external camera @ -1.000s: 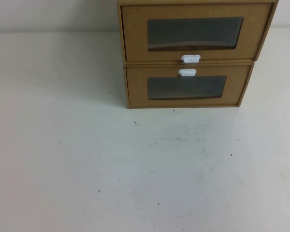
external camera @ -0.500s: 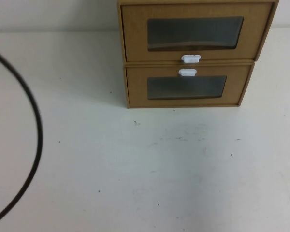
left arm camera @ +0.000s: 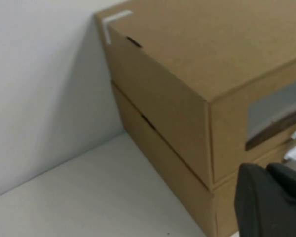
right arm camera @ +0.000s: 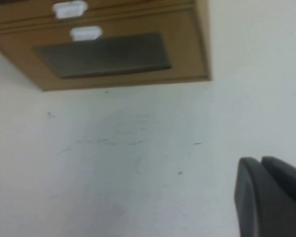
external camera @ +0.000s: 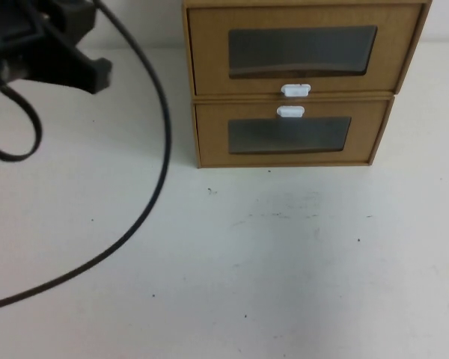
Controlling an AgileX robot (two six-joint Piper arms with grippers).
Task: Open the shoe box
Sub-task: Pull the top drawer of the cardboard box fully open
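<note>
Two brown cardboard shoe boxes stand stacked at the back of the table, each with a dark window. The upper box (external camera: 303,48) has a white handle (external camera: 295,90) at its lower edge. The lower box (external camera: 292,134) has a white handle (external camera: 289,112) at its top edge. Both fronts are closed. My left gripper (left arm camera: 266,170) is shut and empty; it hovers left of the boxes, looking at their side wall (left arm camera: 163,113). My right gripper (right arm camera: 260,162) is shut and empty, over the bare table in front of the lower box (right arm camera: 103,54). It is outside the high view.
The left arm (external camera: 45,52) fills the back left corner of the high view. Its black cable (external camera: 161,142) loops down across the left half of the white table (external camera: 284,262). A white wall stands behind the boxes.
The left arm and its cable have swung into the high view from the left and now sit at the back left, nearer the boxes. The boxes have not moved.
</note>
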